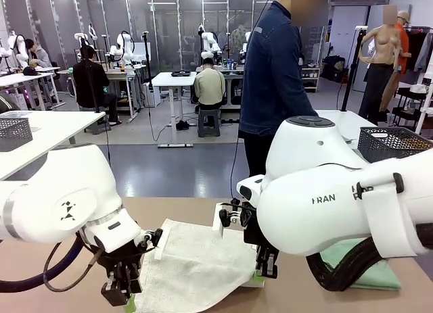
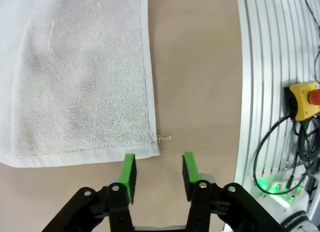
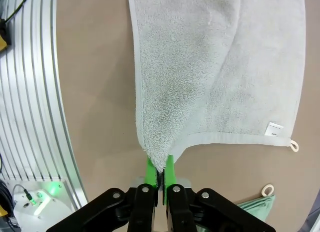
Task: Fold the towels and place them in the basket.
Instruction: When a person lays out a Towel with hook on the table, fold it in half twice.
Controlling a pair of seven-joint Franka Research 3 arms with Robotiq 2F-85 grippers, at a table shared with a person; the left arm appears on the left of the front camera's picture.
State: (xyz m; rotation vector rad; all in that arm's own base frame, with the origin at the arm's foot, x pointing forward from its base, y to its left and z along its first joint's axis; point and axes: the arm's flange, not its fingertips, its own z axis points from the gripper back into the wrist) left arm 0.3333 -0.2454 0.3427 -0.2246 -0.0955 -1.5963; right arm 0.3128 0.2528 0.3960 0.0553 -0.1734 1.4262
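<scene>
**A:** Cream towel (image 1: 196, 266), where was it?

**B:** Spread on the table (image 1: 189, 211), long axis running left to right between the grippers.

**A:** And the grippers?

**B:** The right gripper (image 3: 160, 164) was clamped on its near right corner, lifting it. The left gripper (image 2: 157, 162) had its fingers apart, just left of the near left corner.

**A:** The rest?

**B:** Mint towel (image 1: 365, 269) right, basket (image 1: 396, 144) far right.

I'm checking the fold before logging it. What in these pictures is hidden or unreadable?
1. Front view: mint green towel mostly covered by the right arm; its folds are hidden.
2. Right wrist view: print on the cream towel tag is too small to read.
3. Front view: basket cut off by the right edge; its wall hides the inside.
</scene>
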